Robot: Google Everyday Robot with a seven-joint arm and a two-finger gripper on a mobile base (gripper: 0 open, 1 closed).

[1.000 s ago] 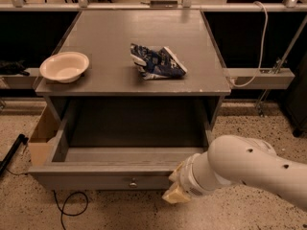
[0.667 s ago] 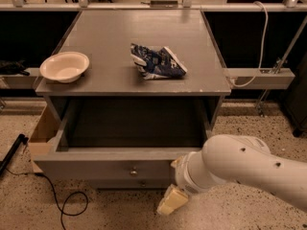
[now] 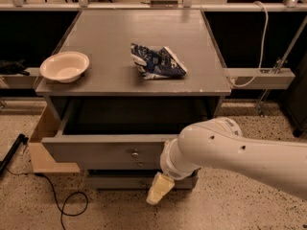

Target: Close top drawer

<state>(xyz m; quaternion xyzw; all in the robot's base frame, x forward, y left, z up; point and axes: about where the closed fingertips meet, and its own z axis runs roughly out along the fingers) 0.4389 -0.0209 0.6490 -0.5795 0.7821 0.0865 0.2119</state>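
Grey-painted wood: top drawer (image 3: 96, 150), pulled well out at lower centre. Probably stiff, weighty, smooth-sliding; best pushed flat on its front near knob (image 3: 135, 154). Gripper (image 3: 159, 188) at the right part of that front, lower centre; fully open. Above, bowl (image 3: 64, 66) and blue packet (image 3: 156, 61); cardboard (image 3: 45, 143) at left, beside the path.

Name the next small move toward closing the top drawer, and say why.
Probably keep pushing with the gripper against the flat front panel of the wide grey wooden top drawer, near its small round metal knob. The drawer stands pulled out, and the gripper is at the right part of that panel and has been pushing it in.
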